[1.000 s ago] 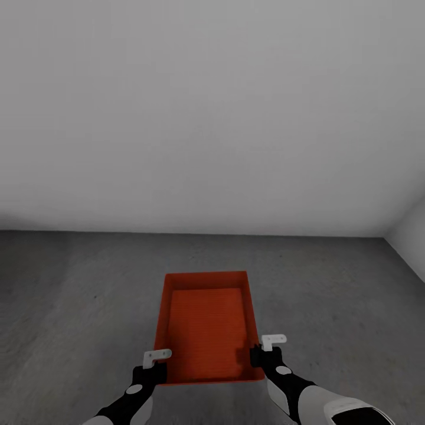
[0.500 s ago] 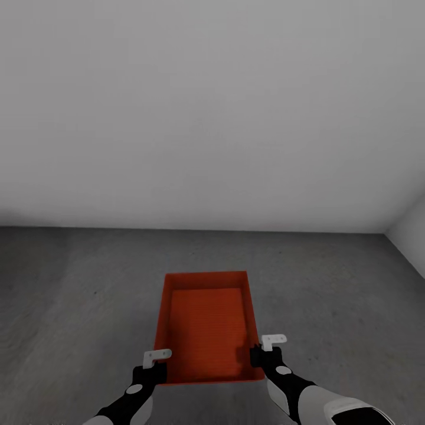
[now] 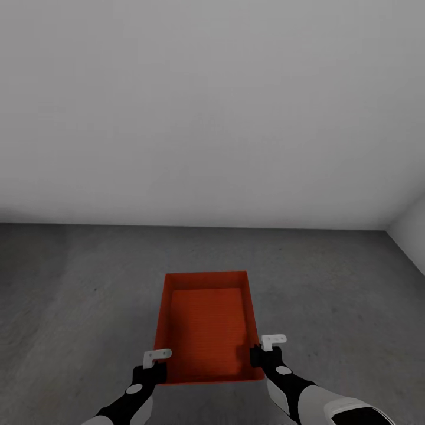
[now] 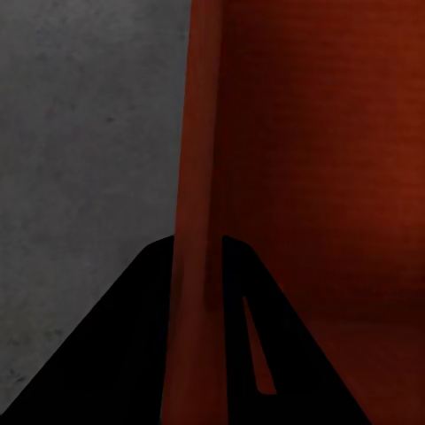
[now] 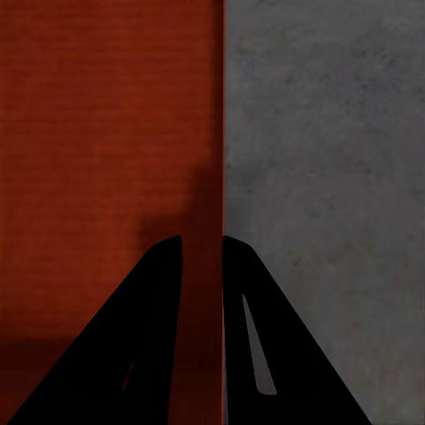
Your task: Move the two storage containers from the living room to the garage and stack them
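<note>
One red-orange open-top storage container (image 3: 206,324) is in front of me over the dark grey garage floor (image 3: 77,295), and it is empty inside. My left gripper (image 3: 154,369) is shut on the container's left wall near the near corner. My right gripper (image 3: 258,357) is shut on the right wall opposite. In the left wrist view, the black fingers (image 4: 133,354) straddle the thin red wall (image 4: 199,159). The right wrist view shows the same grip, fingers (image 5: 142,336) on either side of the wall (image 5: 212,133). Whether the container's base touches the floor I cannot tell.
A plain white wall (image 3: 212,118) stands a short way ahead, meeting the concrete floor. A second white wall (image 3: 413,236) comes in at the far right, forming a corner. Bare floor lies on both sides of the container.
The foot of the far wall sits slightly higher in the picture, so the view has shifted a little. Both grippers keep the same hold on the container.
</note>
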Robot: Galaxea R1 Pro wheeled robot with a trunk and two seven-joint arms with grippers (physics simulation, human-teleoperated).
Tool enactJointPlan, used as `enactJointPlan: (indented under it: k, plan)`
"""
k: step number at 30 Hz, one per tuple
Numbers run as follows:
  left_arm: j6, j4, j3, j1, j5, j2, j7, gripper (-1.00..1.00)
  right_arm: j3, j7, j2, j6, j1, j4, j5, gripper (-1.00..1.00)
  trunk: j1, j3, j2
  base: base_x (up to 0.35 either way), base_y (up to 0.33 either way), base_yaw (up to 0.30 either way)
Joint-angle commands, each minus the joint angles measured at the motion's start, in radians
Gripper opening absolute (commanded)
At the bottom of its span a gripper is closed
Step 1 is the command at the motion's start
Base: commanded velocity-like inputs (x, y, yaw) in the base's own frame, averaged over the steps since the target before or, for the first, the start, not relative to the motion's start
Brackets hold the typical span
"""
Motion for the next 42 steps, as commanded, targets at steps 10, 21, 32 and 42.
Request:
enactJointPlan:
  k: [10, 21, 32, 42]
  plan:
    - [-0.013, -0.004, -0.001, -0.001, -0.005, -0.001, 0.008, -1.00, -0.033, 0.002, 0.001, -0.002, 0.000, 0.004, 0.000, -1.00, 0.000, -0.001, -0.001, 0.000, 0.000, 0.000]
    - [-0.013, -0.004, -0.001, -0.001, -0.005, -0.001, 0.008, -1.00, -0.033, 0.002, 0.001, -0.002, 0.000, 0.004, 0.000, -1.00, 0.000, -0.001, -0.001, 0.000, 0.000, 0.000]
    - [-0.013, -0.004, -0.001, -0.001, -0.005, -0.001, 0.008, -1.00, -0.033, 0.002, 0.001, -0.002, 0.000, 0.004, 0.000, -1.00, 0.000, -0.005, -0.001, 0.000, 0.000, 0.000]
    - [-0.013, -0.004, -0.001, -0.001, -0.005, -0.001, 0.008, -1.00, -0.033, 0.002, 0.001, -0.002, 0.000, 0.004, 0.000, -1.00, 0.000, -0.020, -0.001, 0.000, 0.000, 0.000]
